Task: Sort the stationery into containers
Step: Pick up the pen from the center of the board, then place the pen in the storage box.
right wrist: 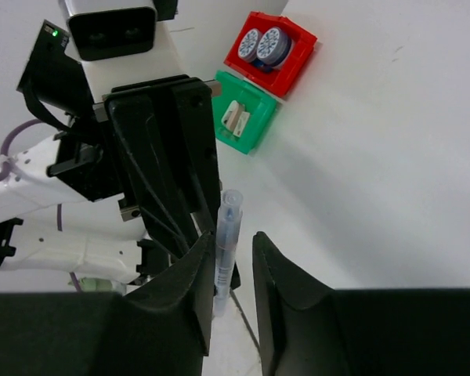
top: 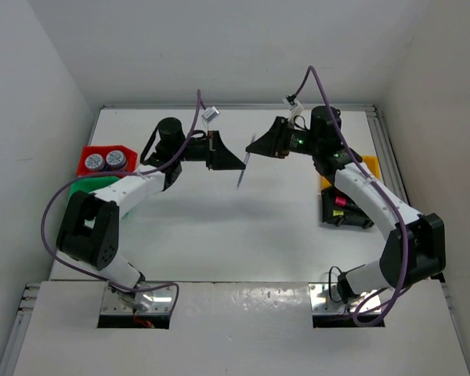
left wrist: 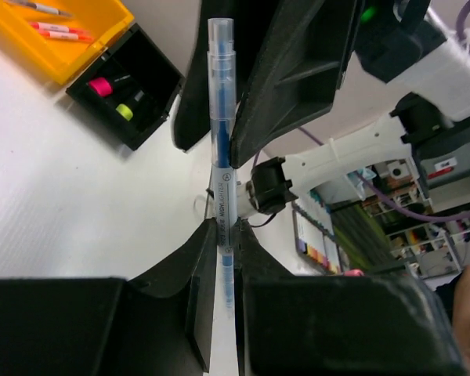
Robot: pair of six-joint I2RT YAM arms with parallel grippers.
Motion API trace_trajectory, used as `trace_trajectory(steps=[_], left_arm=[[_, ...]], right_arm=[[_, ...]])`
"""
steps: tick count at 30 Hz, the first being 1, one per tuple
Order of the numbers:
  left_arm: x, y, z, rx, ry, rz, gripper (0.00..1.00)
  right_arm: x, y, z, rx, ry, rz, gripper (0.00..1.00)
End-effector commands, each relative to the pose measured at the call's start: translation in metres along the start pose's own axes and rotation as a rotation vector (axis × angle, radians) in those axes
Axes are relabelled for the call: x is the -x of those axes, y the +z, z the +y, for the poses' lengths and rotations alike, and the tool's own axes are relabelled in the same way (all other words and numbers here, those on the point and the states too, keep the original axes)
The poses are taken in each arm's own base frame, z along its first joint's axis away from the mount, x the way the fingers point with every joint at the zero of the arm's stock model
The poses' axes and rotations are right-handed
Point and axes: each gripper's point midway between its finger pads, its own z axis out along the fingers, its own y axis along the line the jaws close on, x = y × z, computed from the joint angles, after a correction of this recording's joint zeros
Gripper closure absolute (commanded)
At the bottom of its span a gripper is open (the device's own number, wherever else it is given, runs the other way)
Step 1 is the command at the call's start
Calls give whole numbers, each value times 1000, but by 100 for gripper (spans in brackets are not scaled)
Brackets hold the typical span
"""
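A thin clear-grey pen (top: pixel 246 161) with blue ink hangs in the air above the table's far middle. My left gripper (left wrist: pixel 225 227) is shut on the lower part of the pen (left wrist: pixel 221 117). My right gripper (right wrist: pixel 233 244) comes from the opposite side and straddles the pen (right wrist: pixel 226 235). One of its fingers touches the barrel, and a gap shows at the other, so it stands open. Two tape rolls (top: pixel 104 160) lie in the red bin (top: pixel 86 154). The green bin (right wrist: pixel 258 129) holds an eraser (right wrist: pixel 235 117).
At the right edge stand the yellow-orange bin (left wrist: pixel 70 59) with pens and the black bin (left wrist: pixel 160 86) with a pink highlighter (left wrist: pixel 102 85) and a yellow one (left wrist: pixel 124 111). Both arms reach over the table's far half.
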Motion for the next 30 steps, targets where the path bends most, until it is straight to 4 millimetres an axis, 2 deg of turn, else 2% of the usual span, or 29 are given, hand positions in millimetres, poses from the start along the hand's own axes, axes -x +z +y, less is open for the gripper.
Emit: trace_trajectory(steps=[1, 3, 4, 5, 7, 8, 9, 10, 11, 12, 13, 14, 15, 16, 17, 18, 20, 21, 22, 23, 24, 26, 28, 30], left_arm=[[21, -4, -29, -67, 90, -60, 100], [22, -4, -28, -63, 90, -67, 100], [22, -3, -27, -62, 87, -66, 100], [22, -4, -26, -58, 96, -67, 93], [18, -3, -19, -31, 74, -51, 71], [21, -3, -16, -13, 136, -47, 44], [10, -5, -2, 46, 66, -6, 34], [15, -8, 7, 105, 86, -11, 18], [15, -14, 13, 161, 152, 24, 6], [20, -17, 17, 198, 197, 25, 0], [29, -25, 25, 274, 267, 17, 0], [30, -35, 38, 355, 247, 14, 0], [34, -42, 42, 392, 293, 14, 0], [42, -50, 43, 431, 325, 0, 0], [46, -62, 53, 522, 326, -11, 0], [49, -69, 57, 563, 381, 4, 0], [54, -84, 66, 679, 406, 39, 0], [53, -89, 75, 712, 431, 78, 0], [55, -99, 79, 778, 410, 93, 0], [53, -104, 90, 802, 429, 134, 0], [47, -109, 94, 817, 396, 163, 0], [49, -117, 100, 829, 375, 170, 0], [47, -124, 105, 829, 348, 168, 0], [46, -127, 109, 822, 328, 158, 0]], right_arm=[[1, 5, 4, 19, 1, -13, 77], [-1, 5, 5, 25, 1, -8, 81], [-2, 5, 4, 26, 1, -7, 87], [-1, 5, 5, 27, -9, -9, 91], [0, 3, 7, 24, -29, -5, 97], [-1, 2, 5, 8, -76, 14, 98], [2, -1, 7, 2, -127, 15, 99], [7, -4, 3, -24, -238, 24, 100], [5, -12, -8, -70, -249, 53, 100], [7, -17, -14, -95, -294, 62, 100], [12, -26, -26, -139, -371, 85, 100], [33, -38, -41, -195, -404, 64, 100], [40, -46, -56, -234, -485, 90, 100], [45, -67, -82, -319, -460, 116, 100], [62, -76, -97, -357, -551, 131, 100], [67, -98, -119, -441, -541, 159, 100], [84, -118, -147, -515, -668, 211, 100], [88, -139, -163, -566, -671, 234, 100], [95, -151, -178, -604, -740, 265, 100], [100, -160, -186, -627, -770, 273, 100], [108, -177, -200, -682, -789, 274, 100], [118, -195, -219, -716, -840, 301, 100], [126, -203, -227, -720, -893, 339, 100], [122, -214, -248, -744, -888, 402, 100]])
